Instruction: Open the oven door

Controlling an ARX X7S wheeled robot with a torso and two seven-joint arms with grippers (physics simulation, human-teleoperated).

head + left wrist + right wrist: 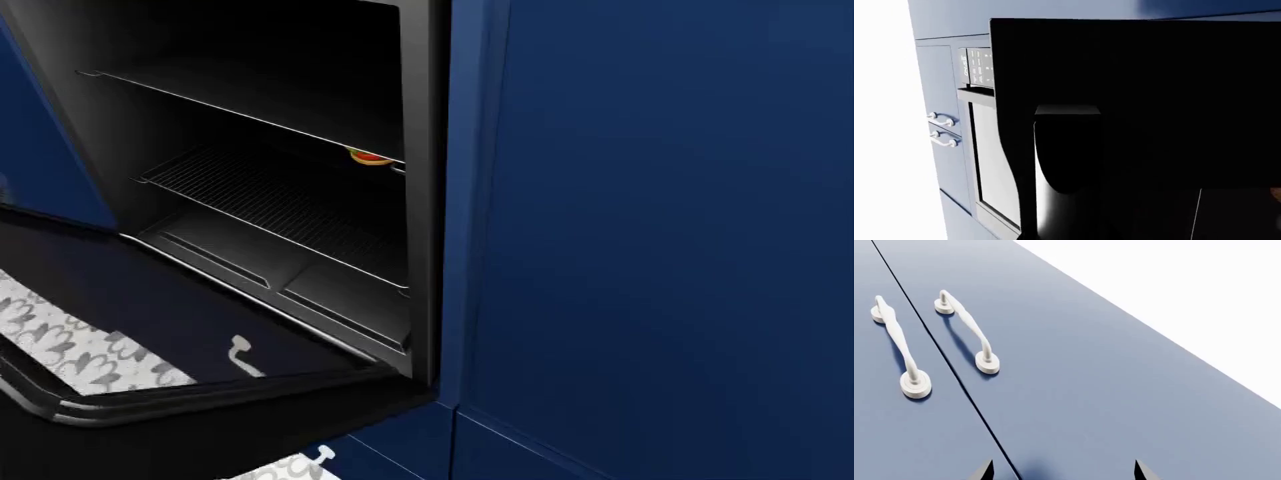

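The door (147,340) hangs dropped open, racks (287,200) bared. My right hand (1062,471) hovers spread and empty facing cabinet handles (967,332); my left hand's state I cannot tell.

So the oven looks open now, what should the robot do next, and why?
Probably just a small pull back of the arms, away from the oven. In the head view the oven door lies swung down nearly flat, and both racks inside show, so the opening looks done. The right gripper is open, holding nothing, facing the blue cabinet doors.
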